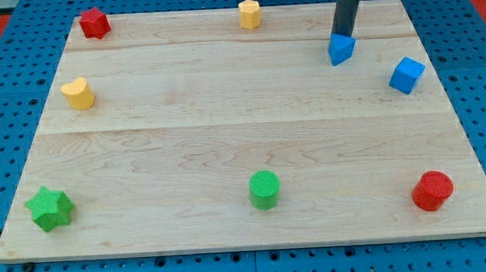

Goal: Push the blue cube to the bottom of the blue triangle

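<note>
The blue cube (pixel 406 74) sits near the board's right edge, in the upper part of the view. The blue triangle (pixel 342 48) lies to its left and slightly higher, near the top right. My tip (pixel 340 34) comes down from the view's top and stands right at the blue triangle's top edge, touching or nearly touching it. The tip is well to the left of the blue cube and a little above it.
A red block (pixel 95 23) is at the top left, a yellow block (pixel 250 13) at the top middle, a yellow heart (pixel 77 93) at the left. A green star (pixel 49 208), a green cylinder (pixel 264 189) and a red cylinder (pixel 432 190) line the bottom. The wooden board (pixel 243 136) sits on a blue pegboard.
</note>
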